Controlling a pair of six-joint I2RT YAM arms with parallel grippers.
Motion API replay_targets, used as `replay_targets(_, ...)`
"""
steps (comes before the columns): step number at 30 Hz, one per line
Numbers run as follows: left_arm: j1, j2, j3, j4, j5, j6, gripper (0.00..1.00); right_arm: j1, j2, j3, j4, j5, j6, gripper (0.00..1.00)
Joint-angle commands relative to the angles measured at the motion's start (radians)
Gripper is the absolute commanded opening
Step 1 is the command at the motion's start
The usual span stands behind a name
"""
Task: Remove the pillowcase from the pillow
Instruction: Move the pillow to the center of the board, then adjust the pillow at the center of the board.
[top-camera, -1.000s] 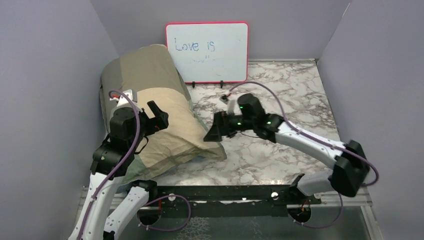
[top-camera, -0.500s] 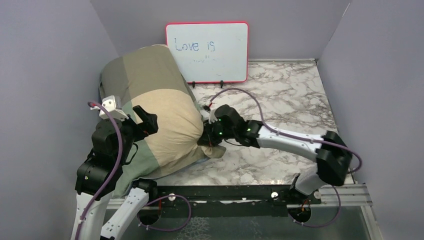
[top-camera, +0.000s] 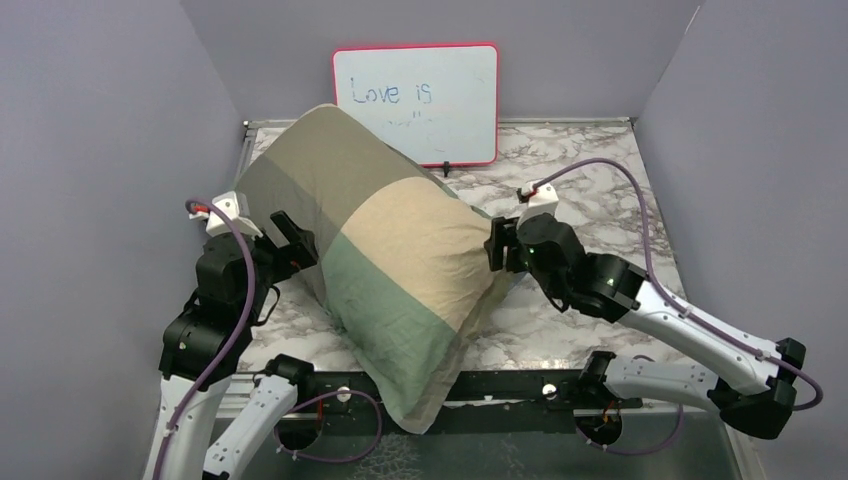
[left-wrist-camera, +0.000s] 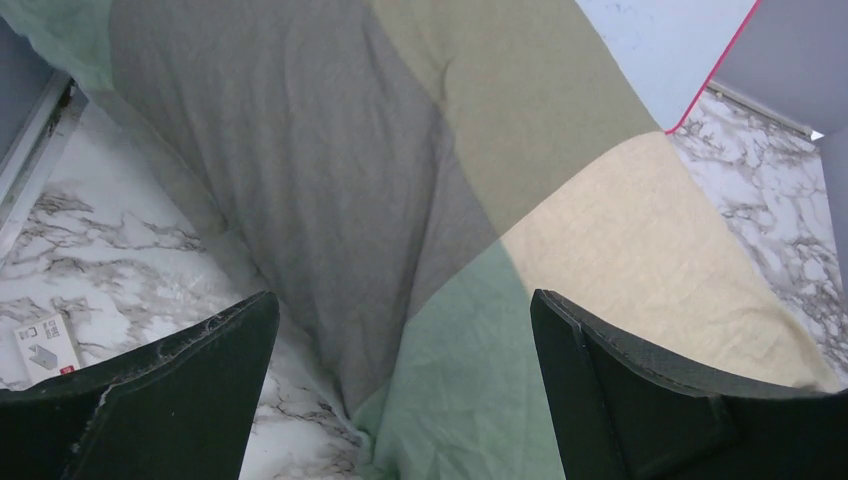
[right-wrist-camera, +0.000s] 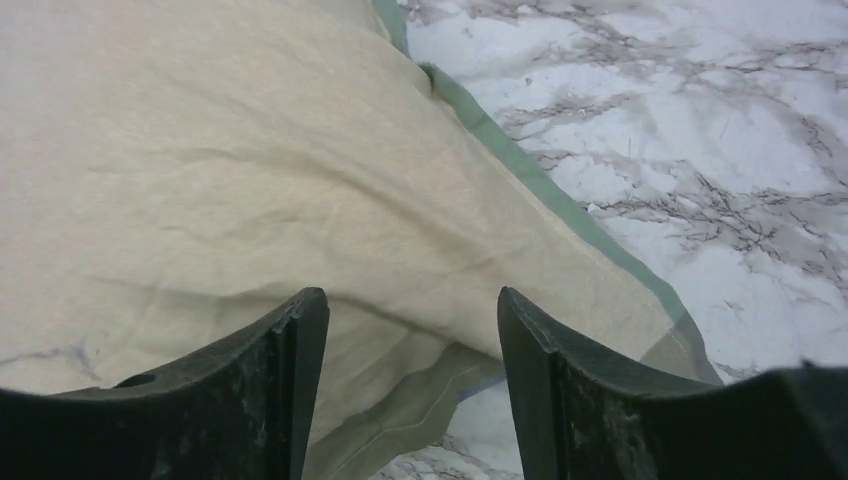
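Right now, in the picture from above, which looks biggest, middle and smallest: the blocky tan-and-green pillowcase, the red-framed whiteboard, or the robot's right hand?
1. Tan, olive and green cloth pillowcase: biggest by far.
2. Red-framed rectangular whiteboard.
3. Black right hand: smallest.

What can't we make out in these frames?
The pillow: hidden in all views; the pillowcase covers it.
The pillowcase opening: no view shows it; the near corner hangs past the table edge in the top view.
The whiteboard: second line too small in the top view; lower left corner is behind the pillowcase.
The card in the left wrist view: print too small.
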Motion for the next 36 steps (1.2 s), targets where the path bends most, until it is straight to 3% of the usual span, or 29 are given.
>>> replay_targets(1,0.007,-0.023,-0.038,0.025,0.049,-0.003,0.99,0.003,-0.042,0.121,-0.106,-0.024,0.066,0.72)
replay_targets(3,0.007,-0.028,-0.052,0.025,0.053,-0.007,0.99,0.004,-0.074,0.128,-0.034,-0.183,0.042,0.85)
replay_targets(5,0.007,-0.033,-0.065,0.025,0.062,-0.015,0.99,0.004,-0.081,0.125,0.037,-0.343,0.037,0.93)
replay_targets(10,0.007,-0.052,-0.099,0.026,0.036,-0.034,0.99,0.006,0.042,0.134,0.158,-0.793,0.042,0.93)
replay_targets(12,0.007,-0.058,-0.110,0.025,0.025,-0.043,0.99,0.048,0.140,0.163,0.133,-0.824,0.043,0.93)
replay_targets(18,0.007,-0.088,-0.131,0.023,-0.007,-0.052,0.99,0.383,0.459,0.333,-0.103,-0.159,-0.011,1.00)
replay_targets(22,0.007,-0.125,-0.164,0.025,-0.044,-0.066,0.99,0.430,0.699,0.418,-0.276,0.078,0.017,1.00)
replay_targets(27,0.006,-0.202,-0.254,0.076,-0.058,-0.121,0.99,0.433,0.955,0.378,-0.483,0.347,0.273,1.00)
replay_targets(28,0.006,-0.211,-0.272,0.087,-0.051,-0.122,0.99,0.432,0.991,0.377,-0.559,0.384,0.370,0.98)
replay_targets(30,0.006,-0.217,-0.301,0.102,-0.041,-0.128,0.99,0.428,1.020,0.358,-0.663,0.424,0.518,0.79)
replay_targets(31,0.005,-0.217,-0.315,0.112,-0.035,-0.129,0.99,0.424,1.012,0.336,-0.668,0.422,0.541,0.68)
replay_targets(33,0.006,-0.214,-0.346,0.135,-0.021,-0.128,0.99,0.416,0.962,0.281,-0.615,0.401,0.532,0.57)
replay_targets(34,0.006,-0.211,-0.359,0.147,-0.014,-0.125,0.99,0.412,0.924,0.247,-0.573,0.381,0.509,0.46)
replay_targets(35,0.006,-0.206,-0.369,0.161,-0.009,-0.120,0.99,0.407,0.873,0.213,-0.516,0.363,0.483,0.22)
replay_targets(36,0.006,-0.200,-0.371,0.168,-0.006,-0.114,0.99,0.403,0.821,0.174,-0.463,0.343,0.460,0.12)
